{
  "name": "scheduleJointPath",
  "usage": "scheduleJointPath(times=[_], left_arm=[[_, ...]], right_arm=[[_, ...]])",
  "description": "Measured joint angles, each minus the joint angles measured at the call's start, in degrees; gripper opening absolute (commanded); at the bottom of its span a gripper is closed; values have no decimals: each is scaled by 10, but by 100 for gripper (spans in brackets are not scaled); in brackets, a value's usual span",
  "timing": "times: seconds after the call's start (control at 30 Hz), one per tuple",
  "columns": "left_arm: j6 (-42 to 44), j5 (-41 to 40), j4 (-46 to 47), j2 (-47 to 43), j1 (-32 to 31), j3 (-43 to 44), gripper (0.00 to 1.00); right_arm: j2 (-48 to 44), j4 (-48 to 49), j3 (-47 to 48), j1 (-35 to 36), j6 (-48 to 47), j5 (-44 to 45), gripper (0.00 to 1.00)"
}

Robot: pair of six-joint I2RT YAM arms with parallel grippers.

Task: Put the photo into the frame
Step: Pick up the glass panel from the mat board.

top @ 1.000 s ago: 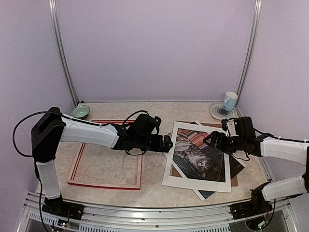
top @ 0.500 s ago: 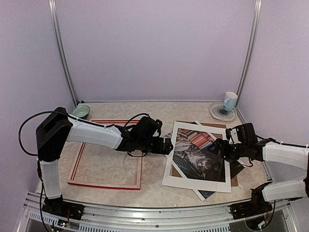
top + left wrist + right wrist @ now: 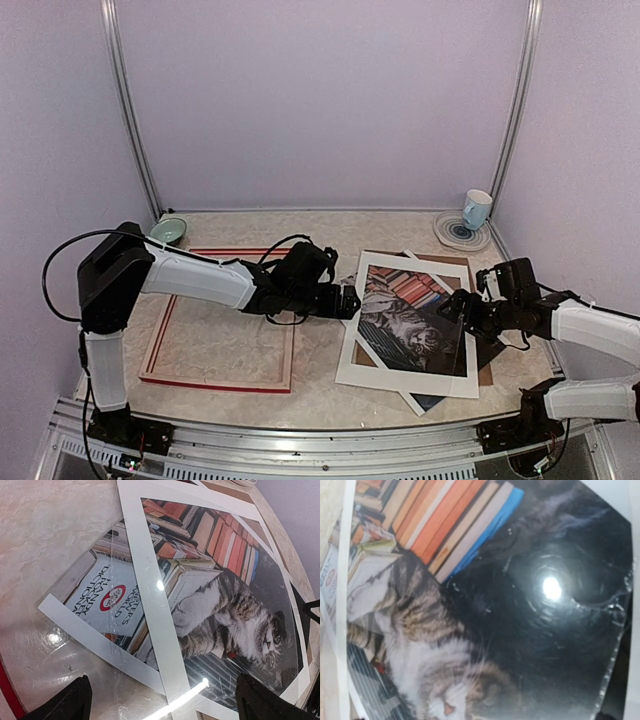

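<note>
While the photo (image 3: 405, 325) lies face up on the right half of the table, it is not free. The white mat (image 3: 352, 362) sits on top of it, the cat showing through its window, and a brown backing board (image 3: 487, 376) shows beneath. The print is skewed against the mat, so its corners poke out at the near edge and on the left side. Its long axis appears to run diagonally, though the mat hides too much to be sure.

Left gripper (image 3: 347, 301): at the left edge of the stack, jaws wide apart, nothing between them. Right gripper (image 3: 458, 308): low over the right side of the mat window, also spread wide, holding nothing.

The frame (image 3: 215, 383) lies flat to the left, near the stack but apart from it, and the left arm reaches across it.

Judgement: the photo must travel left. The left gripper sits between print and frame, so it is better placed. The mat must come off first.
</note>
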Motion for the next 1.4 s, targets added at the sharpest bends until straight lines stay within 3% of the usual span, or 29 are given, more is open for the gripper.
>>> scheduleJointPath(times=[1.4], left_arm=[[-27,14,56,45,14,-14,99]], right_arm=[[57,-5,0,-2,31,-26,99]])
